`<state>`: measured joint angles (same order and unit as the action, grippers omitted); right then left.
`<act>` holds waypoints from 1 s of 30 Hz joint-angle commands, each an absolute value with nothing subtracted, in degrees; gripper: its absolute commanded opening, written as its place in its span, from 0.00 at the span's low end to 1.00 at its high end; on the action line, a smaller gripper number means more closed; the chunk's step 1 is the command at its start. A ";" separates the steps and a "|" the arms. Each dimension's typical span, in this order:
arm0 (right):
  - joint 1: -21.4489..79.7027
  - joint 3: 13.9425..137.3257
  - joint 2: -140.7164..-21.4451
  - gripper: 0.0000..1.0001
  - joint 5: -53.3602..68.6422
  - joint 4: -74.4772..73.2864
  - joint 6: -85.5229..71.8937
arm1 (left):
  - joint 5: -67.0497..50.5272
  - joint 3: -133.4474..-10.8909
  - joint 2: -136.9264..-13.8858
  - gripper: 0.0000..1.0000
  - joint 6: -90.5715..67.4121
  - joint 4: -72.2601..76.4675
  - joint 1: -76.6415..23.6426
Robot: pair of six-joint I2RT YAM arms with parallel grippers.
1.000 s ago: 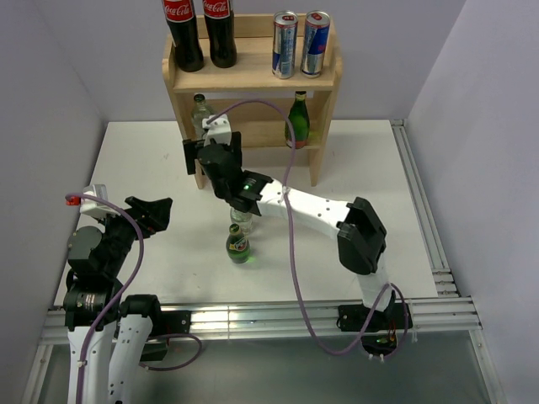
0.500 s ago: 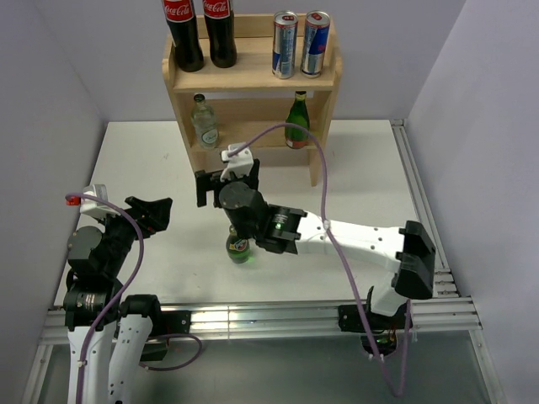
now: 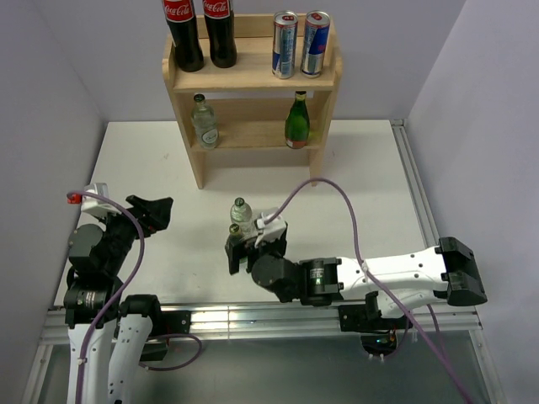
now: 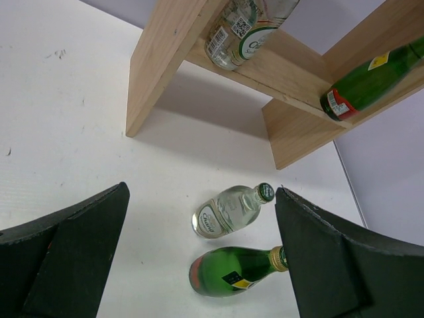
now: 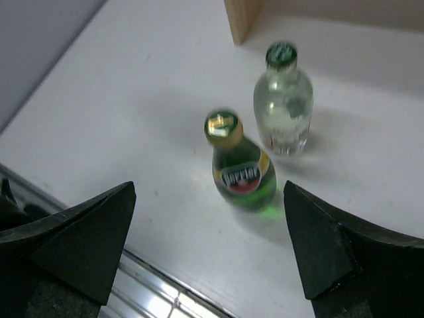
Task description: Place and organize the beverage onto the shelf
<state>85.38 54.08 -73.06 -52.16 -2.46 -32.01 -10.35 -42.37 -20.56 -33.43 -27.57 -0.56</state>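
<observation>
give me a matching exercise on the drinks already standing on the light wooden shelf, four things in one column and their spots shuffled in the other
Things
1. two slim silver-blue-red cans
2. two tall dark red-labelled cola bottles
3. shelved green glass bottle
4. shelved clear glass bottle

Places on the light wooden shelf, seen from the top camera
a. top tier, left half
b. lower tier, left end
c. top tier, right half
d. lower tier, right end

Pairs: 1-c, 2-a, 3-d, 4-b
</observation>
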 commanded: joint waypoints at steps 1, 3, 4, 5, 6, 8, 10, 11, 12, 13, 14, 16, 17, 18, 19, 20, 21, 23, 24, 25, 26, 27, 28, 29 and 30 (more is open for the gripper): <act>88.85 48.61 -72.07 1.00 -54.40 -2.90 -42.17 | -12.56 -42.19 -22.06 0.99 -31.90 -25.40 -0.18; 91.49 47.11 -72.68 1.00 -56.24 -5.26 -44.37 | -14.93 -41.92 -22.67 0.99 -31.73 -24.53 -0.18; 92.36 47.11 -73.03 1.00 -56.95 -7.10 -47.78 | -16.33 -41.75 -22.68 0.99 -31.64 -23.65 -0.18; 93.59 46.67 -72.95 1.00 -58.69 -10.34 -49.38 | -20.00 -41.14 -22.85 0.99 -31.55 -22.16 -0.18; 94.30 46.15 -71.99 1.00 -59.49 -11.41 -50.70 | -21.00 -41.31 -23.11 0.99 -31.47 -22.41 -0.18; 95.44 43.87 -70.32 1.00 -60.73 -14.04 -54.04 | -23.19 -42.53 -23.55 0.99 -31.64 -23.46 -0.18; 96.41 41.93 -67.69 1.00 -61.09 -15.20 -56.94 | -25.83 -42.28 -23.73 0.99 -33.13 -23.56 -0.18; 96.50 40.10 -66.89 1.00 -61.00 -15.47 -57.56 | -27.23 -41.32 -23.82 0.99 -33.92 -23.21 -0.18; 96.42 39.30 -66.19 1.00 -60.82 -15.64 -58.18 | -29.94 -40.70 -24.25 0.99 -35.14 -23.03 -0.18; 96.50 38.68 -65.22 1.00 -60.82 -15.73 -58.88 | -30.67 -39.91 -24.17 0.99 -35.59 -22.24 -0.18; 96.50 37.80 -64.87 1.00 -60.91 -15.82 -59.06 | -30.59 -39.03 -23.91 0.99 -35.86 -22.41 -0.18; 96.50 37.53 -64.95 1.00 -61.17 -15.47 -58.54 | -28.13 -39.98 -23.56 0.99 -34.98 -24.42 -0.35; 96.42 37.62 -65.21 1.00 -61.26 -13.99 -57.75 | -27.43 -41.73 -23.90 0.99 -33.33 -25.13 -0.44; 96.33 37.70 -66.35 1.00 -61.09 -13.02 -56.87 | -25.25 -42.79 -24.52 0.99 -32.09 -26.18 -0.44; 95.72 37.97 -67.05 1.00 -60.30 -11.88 -54.78 | -23.92 -43.67 -25.39 0.99 -30.60 -28.19 -0.44; 95.28 38.58 -67.93 1.00 -59.86 -9.60 -53.97 | -21.99 -44.90 -27.49 0.99 -29.11 -29.34 -0.44; 94.84 38.84 -69.77 1.00 -59.33 -8.10 -53.01 | -19.62 -45.00 -28.47 0.99 -29.27 -29.44 -0.87; 93.35 39.37 -71.62 1.00 -57.14 -2.94 -49.93 | -19.95 -44.39 -29.79 0.98 -29.18 -28.48 -2.55; 92.90 39.46 -72.50 1.00 -56.35 -1.25 -49.05 | -18.99 -44.21 -29.62 0.98 -29.35 -28.39 -2.64; 92.29 39.64 -74.42 1.00 -55.64 -0.19 -47.65 | -18.20 -44.12 -29.27 0.98 -29.53 -28.39 -2.64; 90.81 40.07 -75.49 1.00 -53.89 2.78 -46.94 | -17.50 -43.77 -28.22 0.98 -29.71 -27.95 -2.64; 89.92 40.25 -77.15 1.00 -53.18 4.03 -45.63 | -17.23 -43.60 -27.86 0.99 -29.79 -27.78 -2.55; 89.22 40.34 -77.95 1.00 -52.30 5.44 -44.75 | -17.05 -43.42 -27.43 0.99 -29.88 -27.69 -2.55; 87.29 40.43 -78.65 1.00 -50.21 8.41 -43.87 | -17.05 -43.42 -27.07 0.99 -29.88 -27.77 -2.55; 86.32 40.43 -80.23 1.00 -49.40 9.74 -42.38 | -17.40 -43.33 -26.90 0.99 -29.80 -27.60 -2.55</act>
<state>88.99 38.37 -78.35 -52.03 0.54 -46.52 -18.83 -42.87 -28.58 -30.85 -28.86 -2.42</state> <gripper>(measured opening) 0.998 0.991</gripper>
